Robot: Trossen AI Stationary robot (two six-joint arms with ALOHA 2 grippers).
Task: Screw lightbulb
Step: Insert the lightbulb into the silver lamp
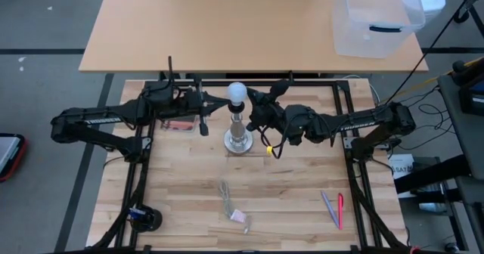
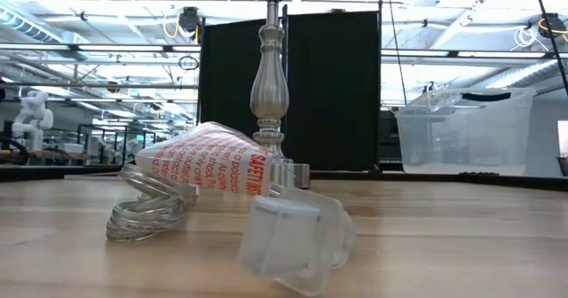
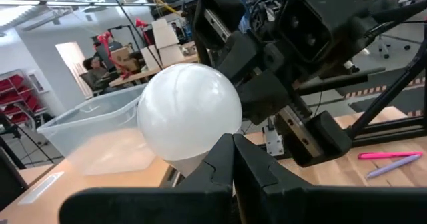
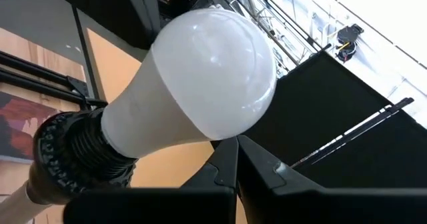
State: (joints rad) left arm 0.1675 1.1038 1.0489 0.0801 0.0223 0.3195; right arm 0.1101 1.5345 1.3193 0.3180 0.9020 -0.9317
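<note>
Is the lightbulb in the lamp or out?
In. The lightbulb sits with its base down inside the black socket atop the upright stand.

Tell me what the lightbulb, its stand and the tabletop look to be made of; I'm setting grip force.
The lightbulb looks like frosted white plastic or glass: smooth, matte, softly glossy, with a seam between dome and neck. The stand seems polished silver metal, its turned post reflecting the room, with a ribbed black socket, probably plastic. The tabletop is pale wood in jointed strips, butcher-block style.
</note>
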